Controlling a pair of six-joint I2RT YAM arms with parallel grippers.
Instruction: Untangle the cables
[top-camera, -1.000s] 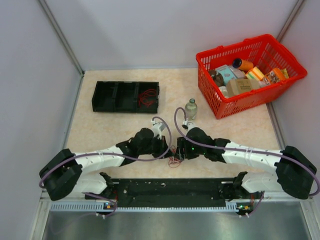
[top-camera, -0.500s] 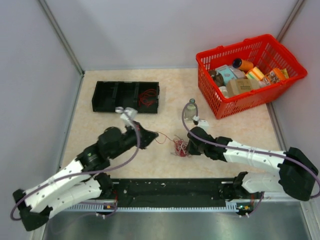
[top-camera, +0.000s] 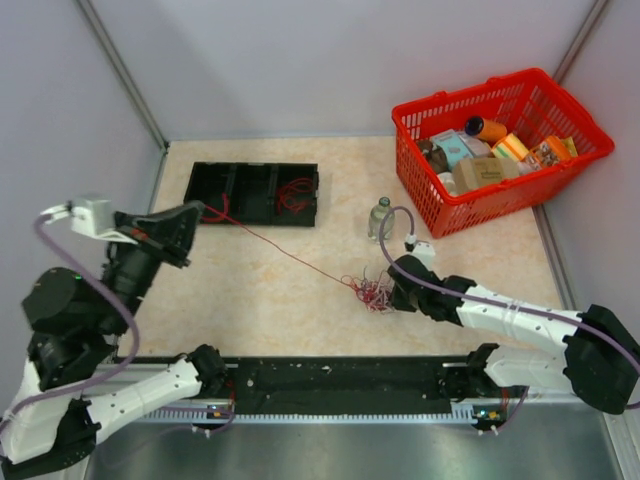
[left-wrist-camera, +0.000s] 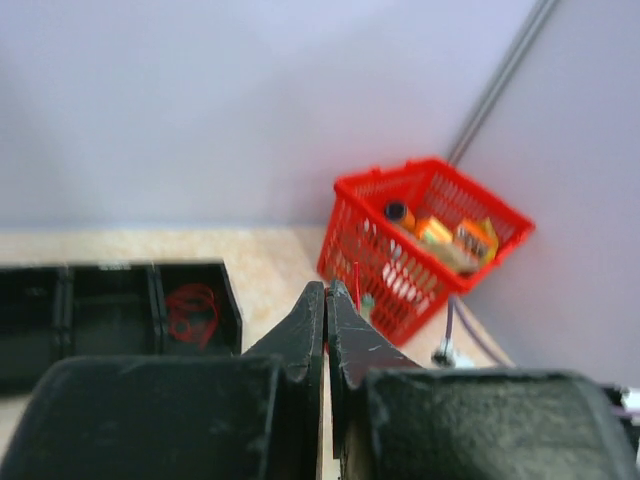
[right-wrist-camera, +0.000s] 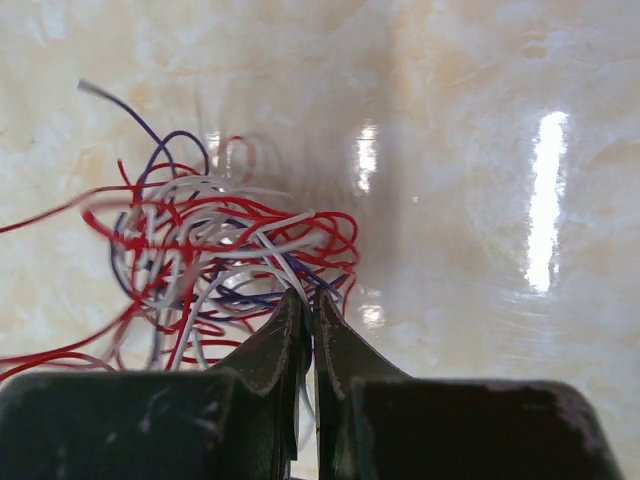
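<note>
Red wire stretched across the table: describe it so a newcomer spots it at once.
Look between the black tray and the tangle at the right gripper. The red wire runs taut from the left gripper to that tangle: the only straight strand, unlike the red coil in the tray.

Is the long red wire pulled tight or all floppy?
Pulled tight: the red wire runs in one straight line from the left gripper down to the tangle of cables held by the right gripper.
</note>
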